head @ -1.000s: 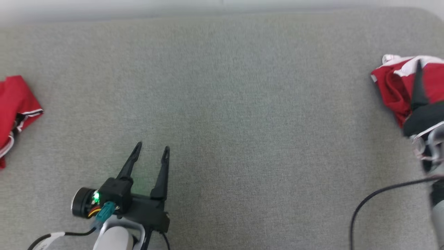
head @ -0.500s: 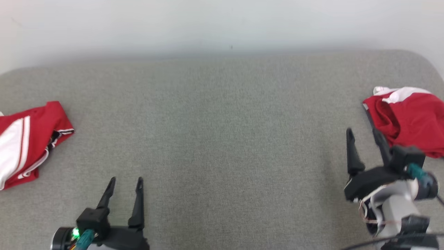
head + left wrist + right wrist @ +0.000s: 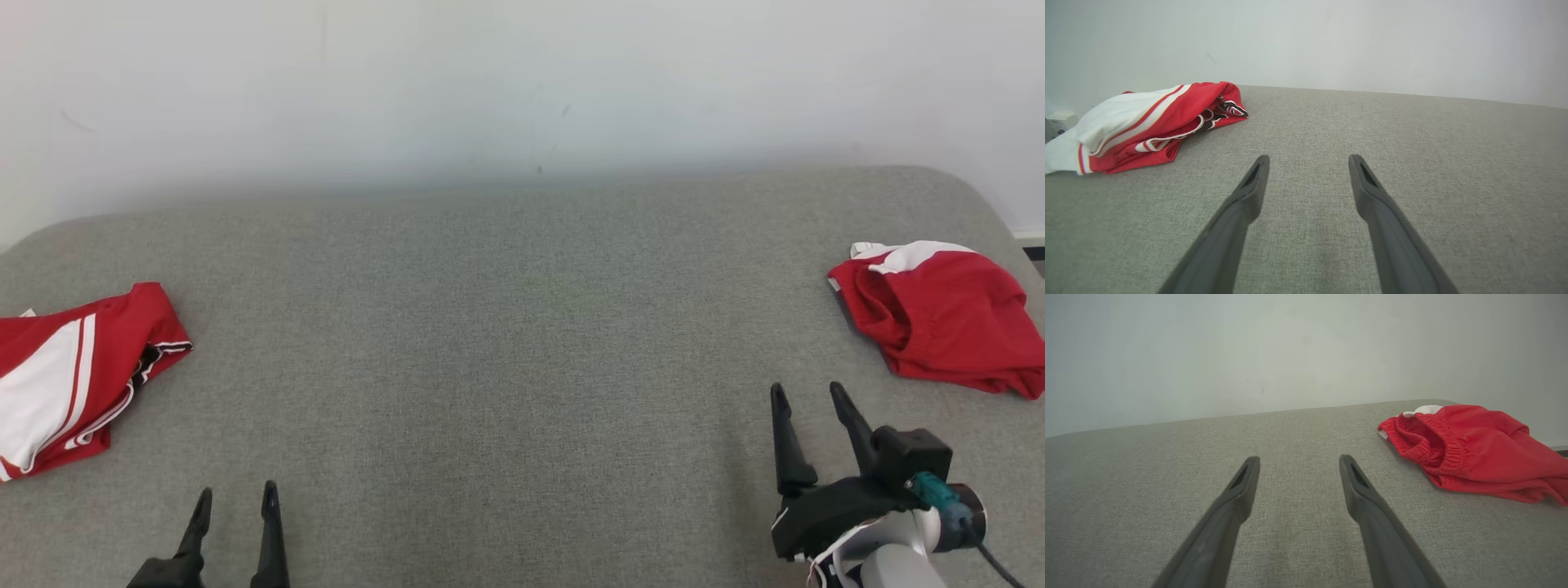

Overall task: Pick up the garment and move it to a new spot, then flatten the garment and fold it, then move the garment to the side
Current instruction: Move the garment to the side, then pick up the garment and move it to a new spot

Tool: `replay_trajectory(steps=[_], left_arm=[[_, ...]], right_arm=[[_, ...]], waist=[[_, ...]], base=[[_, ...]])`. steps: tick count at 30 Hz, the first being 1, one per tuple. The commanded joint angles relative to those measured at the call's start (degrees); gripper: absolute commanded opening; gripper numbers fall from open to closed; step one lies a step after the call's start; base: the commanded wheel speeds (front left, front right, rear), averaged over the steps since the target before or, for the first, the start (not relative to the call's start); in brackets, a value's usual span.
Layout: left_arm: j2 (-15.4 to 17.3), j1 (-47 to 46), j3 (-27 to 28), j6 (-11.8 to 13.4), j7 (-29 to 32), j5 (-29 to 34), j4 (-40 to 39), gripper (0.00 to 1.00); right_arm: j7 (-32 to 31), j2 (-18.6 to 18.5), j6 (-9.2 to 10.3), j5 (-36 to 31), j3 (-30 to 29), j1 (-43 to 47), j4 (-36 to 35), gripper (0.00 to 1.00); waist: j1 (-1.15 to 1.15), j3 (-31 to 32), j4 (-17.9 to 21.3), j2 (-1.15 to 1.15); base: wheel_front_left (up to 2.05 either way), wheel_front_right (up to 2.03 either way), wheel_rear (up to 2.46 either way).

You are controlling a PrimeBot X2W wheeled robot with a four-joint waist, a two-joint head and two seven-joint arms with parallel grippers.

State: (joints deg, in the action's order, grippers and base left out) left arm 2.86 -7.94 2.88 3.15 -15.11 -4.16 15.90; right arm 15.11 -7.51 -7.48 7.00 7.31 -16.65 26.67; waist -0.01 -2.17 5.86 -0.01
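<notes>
Backing off the shorts [image 3: 939,327], the right gripper [image 3: 807,390] is now sitting near them, jaws wide apart, holding nothing. Left gripper [image 3: 237,490] is gaping too, empty, at the cushion [image 3: 522,327] front edge. Shorts are lying crumpled by the right edge, other garment [image 3: 65,376] by the left. Pick-up is looking undone.

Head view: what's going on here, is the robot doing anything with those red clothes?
Nothing is being handled. The left gripper and right gripper are both open and empty over the grey cushion. A red and white garment lies at the robot's left, roughly folded. A crumpled red garment lies at its right, just beyond the right gripper. Neither is touched.
</notes>
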Motion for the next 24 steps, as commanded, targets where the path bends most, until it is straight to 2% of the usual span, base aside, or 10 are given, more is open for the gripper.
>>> replay_trajectory(steps=[1,10,24], left_arm=[[0.1,1.4,0.4,0.2,-0.1,0.0,-0.3,1.00],[0.1,3.6,1.5,0.6,-0.1,-0.6,-0.7,1.00],[0.1,3.4,1.4,0.1,-0.1,0.3,-0.9,1.00]], right_arm=[[0.0,0.3,-0.03,-0.6,0.5,1.1,-0.5,1.00],[0.0,2.2,-0.03,-1.6,-0.2,3.8,-4.1,1.00],[0.0,1.8,-0.03,-1.5,0.7,4.6,-4.0,1.00]], waist=[[0.01,0.3,0.2,0.01],[0.01,1.0,-0.1,0.01],[0.01,1.6,-0.6,0.01]], base=[[0.00,0.00,0.00],[0.00,0.00,0.00],[0.00,0.00,0.00]])
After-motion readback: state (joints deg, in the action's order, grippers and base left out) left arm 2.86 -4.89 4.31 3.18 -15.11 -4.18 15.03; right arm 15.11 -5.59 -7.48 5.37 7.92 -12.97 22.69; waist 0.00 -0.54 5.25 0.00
